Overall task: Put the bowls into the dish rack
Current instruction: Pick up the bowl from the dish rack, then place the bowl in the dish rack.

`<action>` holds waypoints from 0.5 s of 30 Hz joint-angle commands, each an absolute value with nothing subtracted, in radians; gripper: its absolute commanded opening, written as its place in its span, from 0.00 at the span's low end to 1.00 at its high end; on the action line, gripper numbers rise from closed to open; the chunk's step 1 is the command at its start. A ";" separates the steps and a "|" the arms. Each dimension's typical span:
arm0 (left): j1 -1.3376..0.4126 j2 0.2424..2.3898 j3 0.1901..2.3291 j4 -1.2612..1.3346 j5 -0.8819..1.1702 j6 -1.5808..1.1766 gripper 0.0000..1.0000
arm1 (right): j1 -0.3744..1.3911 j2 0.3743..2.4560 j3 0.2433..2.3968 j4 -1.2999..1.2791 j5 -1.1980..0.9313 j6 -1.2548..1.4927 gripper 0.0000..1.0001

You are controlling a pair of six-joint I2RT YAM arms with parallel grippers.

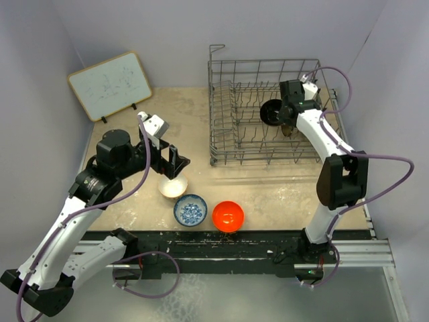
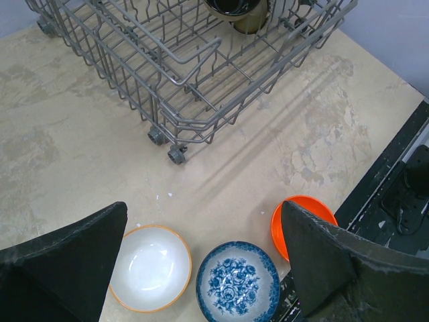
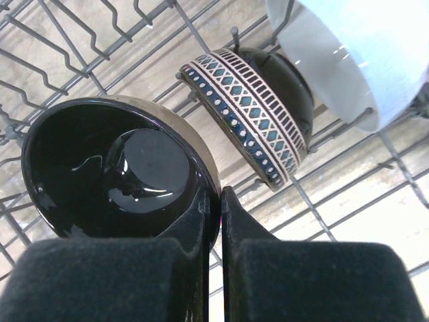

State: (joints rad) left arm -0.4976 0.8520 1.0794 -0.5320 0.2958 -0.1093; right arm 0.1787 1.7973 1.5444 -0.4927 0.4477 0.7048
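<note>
The grey wire dish rack [image 1: 221, 114] stands at the back right. Inside it a glossy black bowl [image 3: 114, 168] rests on edge, beside a bowl with a blue-and-cream patterned band [image 3: 251, 111] and a white bowl [image 3: 348, 54]. My right gripper [image 3: 220, 191] is shut right over the black bowl's rim, which is pinched between its fingers. On the table in front lie a cream bowl with an orange rim [image 2: 151, 268], a blue-and-white bowl [image 2: 238, 282] and an orange-red bowl [image 2: 295, 208]. My left gripper [image 2: 204, 203] hangs wide open above them, holding nothing.
A white board [image 1: 110, 84] leans at the back left. The rack [image 2: 190, 80] sits on small wheels, its near corner close to the three loose bowls. A black rail [image 1: 221, 238] runs along the table's near edge, just in front of the orange-red bowl [image 1: 228, 215].
</note>
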 commanded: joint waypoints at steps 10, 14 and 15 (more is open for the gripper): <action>-0.492 0.799 1.093 -0.472 0.322 -0.103 0.99 | 0.378 1.720 1.820 -0.739 0.956 0.453 0.00; -0.492 0.780 1.092 -0.466 0.335 -0.115 0.99 | 0.440 1.829 1.927 -0.900 1.149 0.424 0.00; -0.492 0.775 1.091 -0.467 0.338 -0.119 0.99 | 0.451 1.856 1.957 -0.960 1.200 0.443 0.00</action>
